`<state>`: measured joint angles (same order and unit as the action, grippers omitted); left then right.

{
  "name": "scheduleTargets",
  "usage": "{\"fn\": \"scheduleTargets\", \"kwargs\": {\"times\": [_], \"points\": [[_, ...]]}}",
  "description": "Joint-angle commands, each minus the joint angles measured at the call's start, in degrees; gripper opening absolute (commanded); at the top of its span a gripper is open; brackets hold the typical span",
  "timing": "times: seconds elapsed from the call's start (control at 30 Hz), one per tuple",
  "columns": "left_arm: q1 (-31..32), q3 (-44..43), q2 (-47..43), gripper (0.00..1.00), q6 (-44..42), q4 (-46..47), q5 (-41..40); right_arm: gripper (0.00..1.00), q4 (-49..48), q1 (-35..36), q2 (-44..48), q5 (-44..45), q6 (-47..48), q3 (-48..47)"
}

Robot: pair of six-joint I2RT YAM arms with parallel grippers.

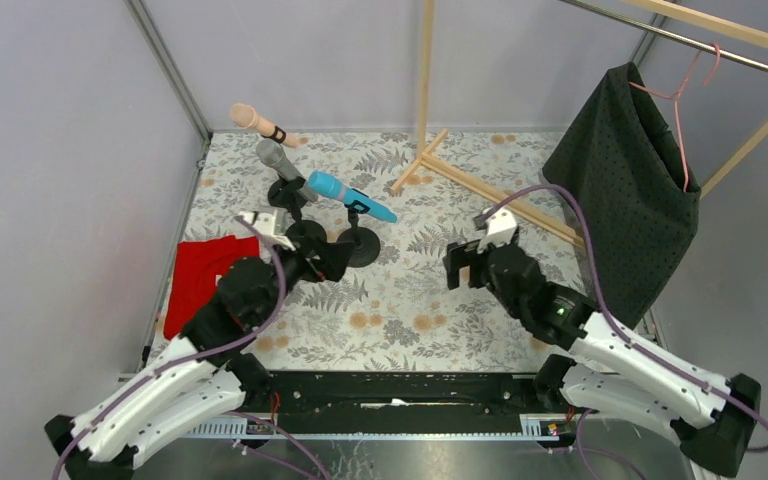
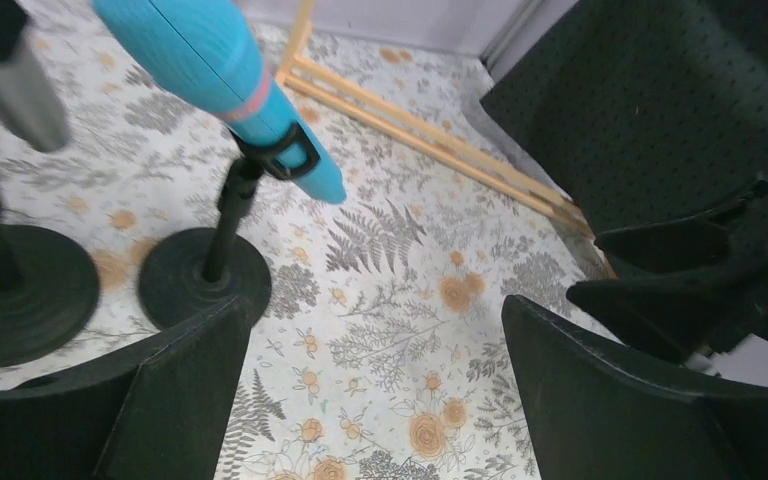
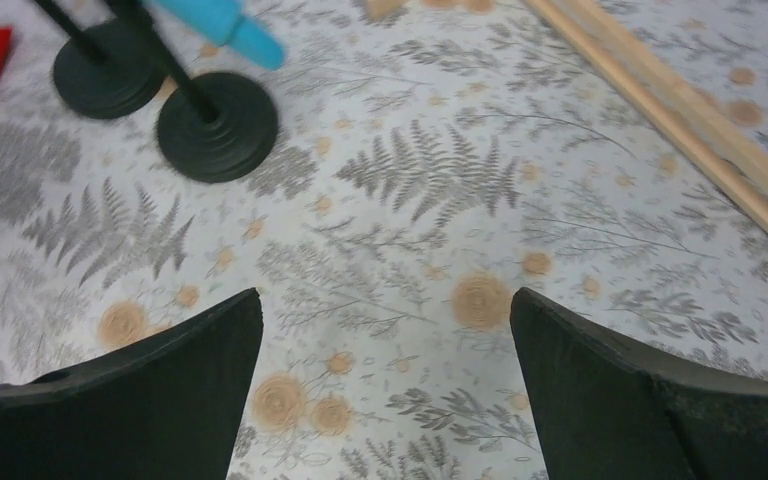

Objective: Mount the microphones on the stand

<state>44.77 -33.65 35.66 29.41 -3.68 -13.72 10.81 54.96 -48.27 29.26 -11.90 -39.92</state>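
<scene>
1. Left fingers (image 1: 332, 262) are spread wide and hold nothing. They hang high above the round foot (image 2: 205, 275) of a stand (image 2: 232, 205).
2. Right fingers (image 1: 468, 263) are spread wide too, with nothing in them, over the flowery counter (image 3: 410, 250).
3. Blue microphone (image 2: 210, 60) sits in that stand's clip (image 2: 285, 155). Silver microphone (image 1: 278, 158) and pink microphone (image 1: 257, 122) sit up high behind it.
4. I think each one is hard, smooth and light. Grab the middle of the stick gently, or the stand may tip.
</scene>
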Motion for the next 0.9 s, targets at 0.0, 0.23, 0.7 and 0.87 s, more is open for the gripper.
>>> {"fn": "scheduleTargets", "kwargs": {"times": [0.0,0.23,0.7,0.87], "points": [[0.0,-6.3,-4.0,0.99,-2.9,-15.8,-6.5,1.0,3.3,-13.0,4.4,-14.5,-4.7,0.2],[0.0,-6.0,-6.8,0.99,-0.5,-22.5,-14.9,1.0,5.0,-20.8,13.8,-18.7,-4.8,0.9],[0.0,-6.3,-10.4,0.99,-3.0,-23.5,-18.1,1.0,9.6,-20.9,44.8,-10.1,2.3,7.5],[0.0,-6.8,-9.3,0.99,-3.2,-24.8,-18.8,1.0,9.9,-20.8,46.1,-8.8,3.4,7.7]]}}
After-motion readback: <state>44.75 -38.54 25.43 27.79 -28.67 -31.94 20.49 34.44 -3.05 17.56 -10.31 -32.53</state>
